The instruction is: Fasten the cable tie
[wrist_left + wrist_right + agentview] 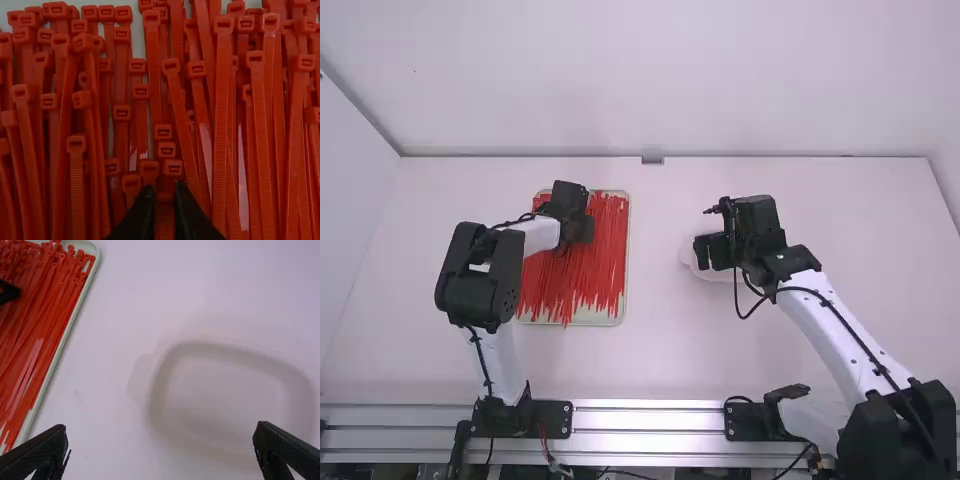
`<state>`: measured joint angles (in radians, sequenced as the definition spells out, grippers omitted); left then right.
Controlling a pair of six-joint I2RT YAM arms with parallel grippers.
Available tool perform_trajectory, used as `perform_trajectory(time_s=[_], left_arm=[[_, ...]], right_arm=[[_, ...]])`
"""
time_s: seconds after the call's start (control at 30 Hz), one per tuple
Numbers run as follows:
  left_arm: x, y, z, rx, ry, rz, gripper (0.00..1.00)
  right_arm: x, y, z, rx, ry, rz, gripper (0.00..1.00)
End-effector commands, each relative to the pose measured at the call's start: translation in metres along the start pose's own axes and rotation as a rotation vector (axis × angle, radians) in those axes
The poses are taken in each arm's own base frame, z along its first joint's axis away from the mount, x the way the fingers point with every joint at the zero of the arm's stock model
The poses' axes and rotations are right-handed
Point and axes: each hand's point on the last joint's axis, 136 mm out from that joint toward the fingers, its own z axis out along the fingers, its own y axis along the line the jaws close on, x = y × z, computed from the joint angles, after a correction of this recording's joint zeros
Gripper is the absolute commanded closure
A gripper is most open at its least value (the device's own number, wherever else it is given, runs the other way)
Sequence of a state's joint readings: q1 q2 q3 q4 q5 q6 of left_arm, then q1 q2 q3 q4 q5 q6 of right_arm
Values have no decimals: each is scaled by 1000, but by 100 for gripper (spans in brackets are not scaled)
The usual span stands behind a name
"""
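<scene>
My left gripper (163, 194) is pinched almost closed on one cable tie (163, 220), its tips pushed down into the red pile (585, 265) near the far edge of the tray (625, 290). That arm is folded back at the elbow, with the wrist bent down over the tray. My right gripper (159, 432) is spread wide and holds nothing. It hangs above a white dish (225, 395) just right of the middle of the table (840, 200), well apart from the tray.

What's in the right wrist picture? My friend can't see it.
The open right end effector hovers over a white dish on the white table. Beside the dish, a pale tray holds a pile of red cable ties.
</scene>
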<state>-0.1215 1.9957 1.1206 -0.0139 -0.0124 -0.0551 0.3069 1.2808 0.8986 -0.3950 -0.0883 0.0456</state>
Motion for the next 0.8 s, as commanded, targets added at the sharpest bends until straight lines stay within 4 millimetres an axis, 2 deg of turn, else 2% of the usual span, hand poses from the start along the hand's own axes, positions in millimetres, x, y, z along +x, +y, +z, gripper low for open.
perform_trajectory(time_s=[0.0, 0.23, 0.5, 0.67, 0.77], left_arm=[[12, 3, 6, -7, 31, -2, 90], [7, 3, 6, -6, 11, -11, 94], [-15, 2, 3, -2, -52, -32, 96], [-40, 0, -13, 4, -104, -56, 98], [-61, -3, -36, 16, -167, -55, 97]], right_arm=[[-14, 2, -5, -3, -28, -5, 2], [-14, 2, -5, -3, -28, -5, 1], [-14, 2, -5, -3, -28, -2, 2], [-14, 1, -5, -1, -28, -3, 1], [-14, 1, -5, 1, -29, -5, 1]])
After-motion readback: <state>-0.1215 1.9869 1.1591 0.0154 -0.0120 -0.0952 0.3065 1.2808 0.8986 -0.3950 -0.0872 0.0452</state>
